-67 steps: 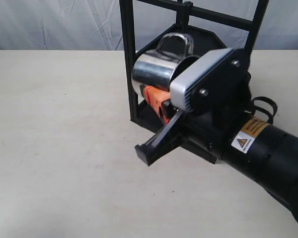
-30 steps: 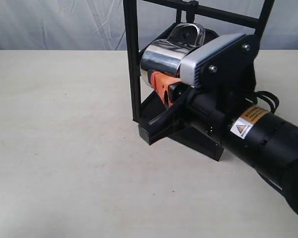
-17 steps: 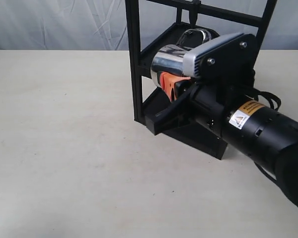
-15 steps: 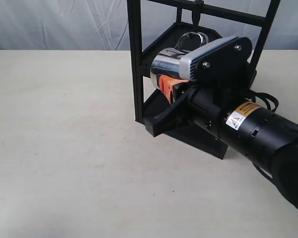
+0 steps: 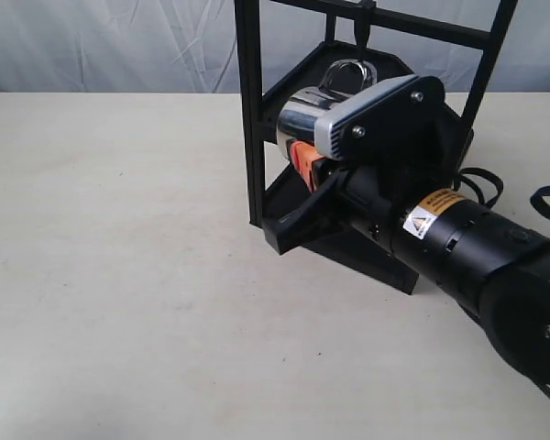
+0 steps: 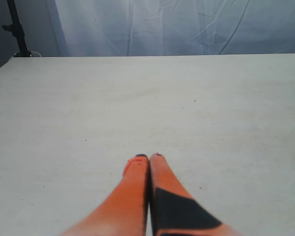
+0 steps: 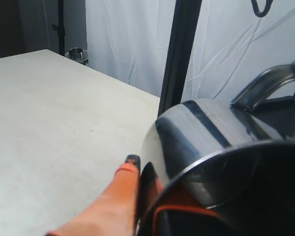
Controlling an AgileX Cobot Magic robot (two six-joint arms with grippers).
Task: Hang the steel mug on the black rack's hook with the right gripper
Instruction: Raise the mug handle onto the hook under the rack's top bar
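As it carries its load into the frame, the right end effector (image 5: 304, 165) is clamped on the steel mug (image 5: 304, 115), orange pad pressed against the mirror-like wall, the mug lying on its side with its looped handle (image 5: 347, 71) turned up toward twelve o'clock. That handle sits just below the hook (image 5: 361, 26), which hangs from the top crossbar of the black rack (image 5: 248, 110); from the exterior view the two look to be touching, and whether they line up in depth cannot be told. By the look of it, the step in hand is the release of the mug onto the hook. The next move likely calls for opening the right end effector and leaving the mug on the hook. Well away over bare tabletop (image 6: 88, 108), the left end effector (image 6: 149, 158) has its orange fingers together, holding nothing
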